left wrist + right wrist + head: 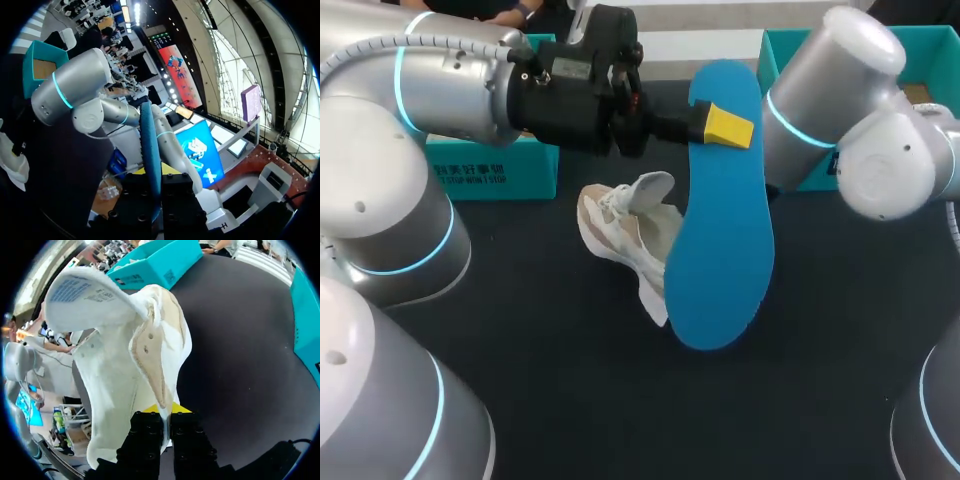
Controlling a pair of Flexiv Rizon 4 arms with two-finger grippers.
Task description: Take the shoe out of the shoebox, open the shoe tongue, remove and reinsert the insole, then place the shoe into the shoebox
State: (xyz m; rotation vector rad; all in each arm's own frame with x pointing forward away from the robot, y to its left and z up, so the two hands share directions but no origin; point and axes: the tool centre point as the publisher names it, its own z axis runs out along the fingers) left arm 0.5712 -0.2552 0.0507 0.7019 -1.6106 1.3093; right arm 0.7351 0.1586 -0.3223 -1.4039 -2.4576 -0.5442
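Shoe [620,232], one only, white and beige, is pictured outside both boxes, over the middle of the dark table [570,400]. At left, one teal box [490,170] is marked with dark print along its side. The left gripper [718,125] is clamped on the single blue insole [720,240], which is held out of the shoe and high above it. A printed label is seen on the opened tongue [85,292]. The right gripper [161,412] is closed on the shoe's edge. A second teal box [920,45] is set at right.
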